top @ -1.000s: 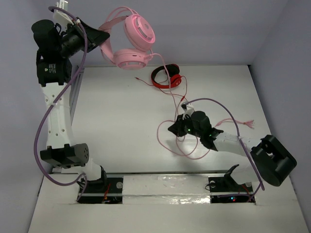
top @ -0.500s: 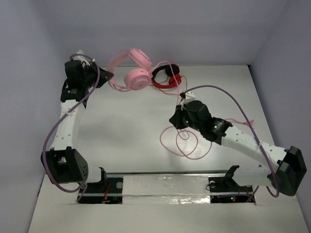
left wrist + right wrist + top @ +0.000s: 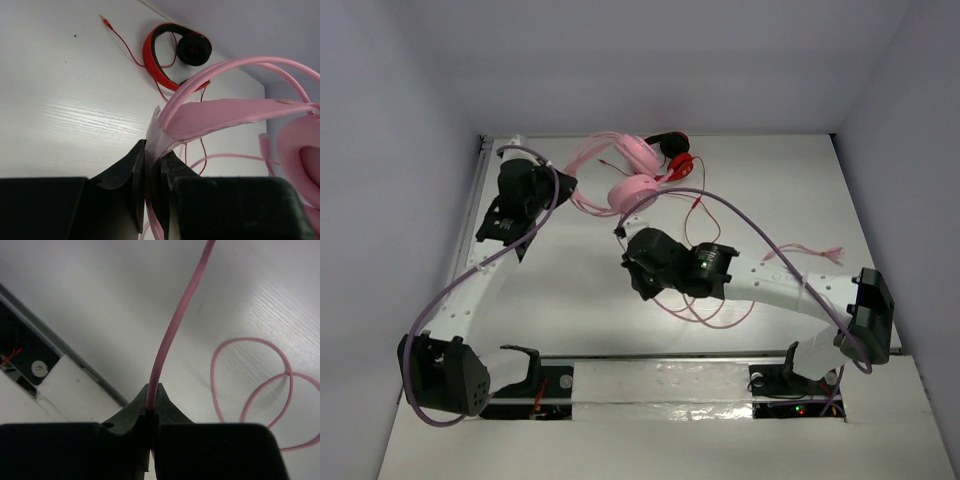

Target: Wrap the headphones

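Observation:
The pale pink headphones [image 3: 632, 172] hang low over the back of the table, ear cups toward the middle. My left gripper [image 3: 563, 186] is shut on their headband, which shows in the left wrist view [image 3: 235, 114] running up and right from the jaws. My right gripper [image 3: 628, 262] is shut on the thin pink cable [image 3: 172, 330], which rises straight from the jaws. Slack cable lies in loops [image 3: 710, 305] on the table under the right arm; loops also show in the right wrist view [image 3: 250, 390].
Smaller red-and-black headphones [image 3: 672, 152] with a red cable lie at the back, just behind the pink ear cups; they also show in the left wrist view [image 3: 172, 55]. A pink cable end [image 3: 825, 254] lies at the right. Grey walls enclose the table.
My left arm has swung down and right, lowering the pink headphones toward the table. My right gripper has moved left with the cable, toward the table's middle.

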{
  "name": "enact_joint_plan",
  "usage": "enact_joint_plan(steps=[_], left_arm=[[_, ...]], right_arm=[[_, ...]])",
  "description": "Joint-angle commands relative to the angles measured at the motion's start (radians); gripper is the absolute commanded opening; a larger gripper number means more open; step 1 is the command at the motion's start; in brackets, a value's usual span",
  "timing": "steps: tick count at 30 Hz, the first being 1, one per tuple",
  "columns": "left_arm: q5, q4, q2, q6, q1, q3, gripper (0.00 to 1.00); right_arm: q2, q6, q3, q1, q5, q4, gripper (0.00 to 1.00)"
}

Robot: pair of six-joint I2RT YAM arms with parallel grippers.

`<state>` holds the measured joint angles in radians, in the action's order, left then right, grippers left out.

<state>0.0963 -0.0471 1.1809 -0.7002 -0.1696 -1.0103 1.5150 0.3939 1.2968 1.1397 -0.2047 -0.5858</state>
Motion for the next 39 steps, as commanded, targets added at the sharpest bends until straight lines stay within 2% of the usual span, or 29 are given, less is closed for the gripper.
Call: enact_joint_plan(steps=[1,6,10,14,17,21,27,35,37,39], left_arm=[[-0.087,0.102,0.016,-0.004,-0.048,-0.047,0.00],[-0.118,0.069,0.080,0.076,-0.134,-0.076,0.00],[-0.012,0.079,0.108,0.131,-0.168,-0.044,0.00],[0.045,-0.005,0.147,0.205,-0.212,-0.079,0.00],[0.043,-0.045,0.143,0.240,-0.225,-0.083,0.00],[0.068,-0.089,0.129,0.283,-0.225,-0.102,0.00],[0.225,-0.158,0.154,0.370,-0.225,-0.163,0.00],[0.345,-0.269,0.197,0.513,-0.225,-0.237,0.00],[0.345,-0.270,0.191,0.512,-0.225,-0.235,0.00],[0.417,-0.244,0.187,0.499,-0.216,-0.223,0.00]], right_arm=[[-0.024,-0.067,0.146,0.025,-0.029,-0.072,0.00],[-0.019,-0.133,0.245,0.025,-0.004,-0.114,0.00],[-0.012,-0.167,0.292,0.025,-0.062,-0.132,0.00],[0.013,-0.185,0.349,0.025,-0.055,-0.146,0.00],[0.031,-0.188,0.378,0.025,-0.158,-0.181,0.00],[-0.019,-0.202,0.354,-0.021,-0.188,-0.171,0.00],[-0.107,-0.224,0.328,-0.054,-0.275,-0.192,0.00],[-0.170,-0.234,0.268,-0.109,-0.354,-0.193,0.00],[-0.170,-0.231,0.268,-0.109,-0.364,-0.200,0.00],[-0.173,-0.222,0.257,-0.109,-0.372,-0.206,0.00]])
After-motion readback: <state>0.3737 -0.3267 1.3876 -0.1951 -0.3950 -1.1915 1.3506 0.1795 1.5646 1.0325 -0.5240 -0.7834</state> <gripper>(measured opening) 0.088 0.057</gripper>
